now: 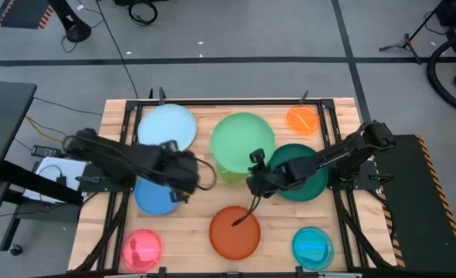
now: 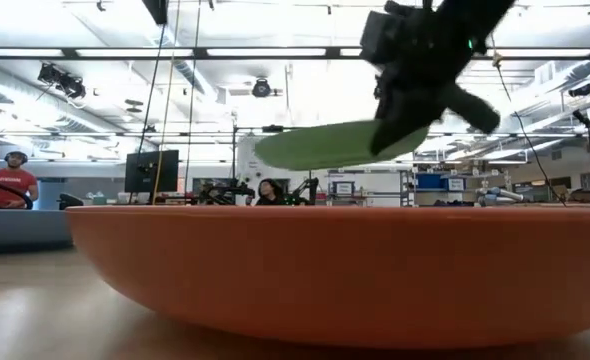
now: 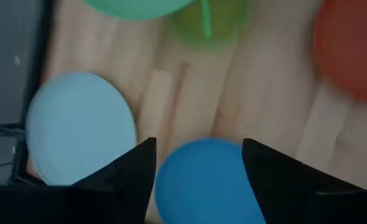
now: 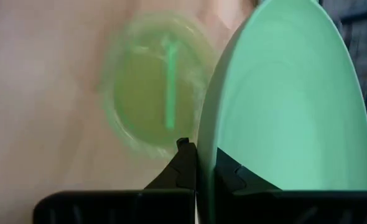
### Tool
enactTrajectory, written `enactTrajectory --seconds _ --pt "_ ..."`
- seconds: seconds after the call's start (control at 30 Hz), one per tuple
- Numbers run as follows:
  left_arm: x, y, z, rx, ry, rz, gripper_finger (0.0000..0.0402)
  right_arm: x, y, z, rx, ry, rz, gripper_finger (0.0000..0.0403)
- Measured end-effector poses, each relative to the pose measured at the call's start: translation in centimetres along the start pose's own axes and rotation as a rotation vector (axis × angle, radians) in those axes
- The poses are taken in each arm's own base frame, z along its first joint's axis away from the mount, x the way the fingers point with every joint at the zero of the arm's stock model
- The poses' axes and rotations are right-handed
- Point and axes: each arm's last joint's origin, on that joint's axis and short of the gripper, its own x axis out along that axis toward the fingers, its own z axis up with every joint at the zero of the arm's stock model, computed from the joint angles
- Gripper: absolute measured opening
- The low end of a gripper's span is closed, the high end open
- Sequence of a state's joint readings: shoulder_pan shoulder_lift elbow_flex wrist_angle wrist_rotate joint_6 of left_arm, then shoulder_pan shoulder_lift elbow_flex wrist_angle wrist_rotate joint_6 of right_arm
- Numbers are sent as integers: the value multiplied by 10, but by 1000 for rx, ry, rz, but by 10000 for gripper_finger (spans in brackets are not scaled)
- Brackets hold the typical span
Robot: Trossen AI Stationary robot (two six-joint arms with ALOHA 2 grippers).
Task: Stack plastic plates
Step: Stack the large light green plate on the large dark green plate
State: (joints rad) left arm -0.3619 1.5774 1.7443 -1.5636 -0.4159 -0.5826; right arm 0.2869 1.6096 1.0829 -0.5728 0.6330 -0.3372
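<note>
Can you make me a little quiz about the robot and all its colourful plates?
1. True or false: the right gripper is pinching the rim of the large light green plastic plate.
2. Which plate lies right under the open left gripper? A) the large blue plastic plate B) the small pink see-through plate C) the small orange see-through plate
3. Fill in: the small lime see-through plate shows on the bare wooden table, below the lifted ____ plate.

Key: 1 true. 2 A. 3 light green.
</note>
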Motion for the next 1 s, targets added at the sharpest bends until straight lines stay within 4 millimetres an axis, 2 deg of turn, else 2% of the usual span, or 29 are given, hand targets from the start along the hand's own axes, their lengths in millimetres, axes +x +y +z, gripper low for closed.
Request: enactTrajectory --seconds 0.13,0.33,0.5,0.8,1.0 --pt "-31 23 -17 -100 -168 50 234 -32 -8 -8 135 98 55 16" --pt "-58 38 -35 -148 -363 127 221 -60 8 -45 374 277 102 16" --pt "-63 39 -37 -132 -435 197 215 -66 35 -62 453 339 129 16" --pt "-62 40 -36 -151 -438 207 215 -74 63 -59 463 314 136 19" --pt "-66 29 -44 -150 -407 95 215 -70 80 -70 532 322 127 39"
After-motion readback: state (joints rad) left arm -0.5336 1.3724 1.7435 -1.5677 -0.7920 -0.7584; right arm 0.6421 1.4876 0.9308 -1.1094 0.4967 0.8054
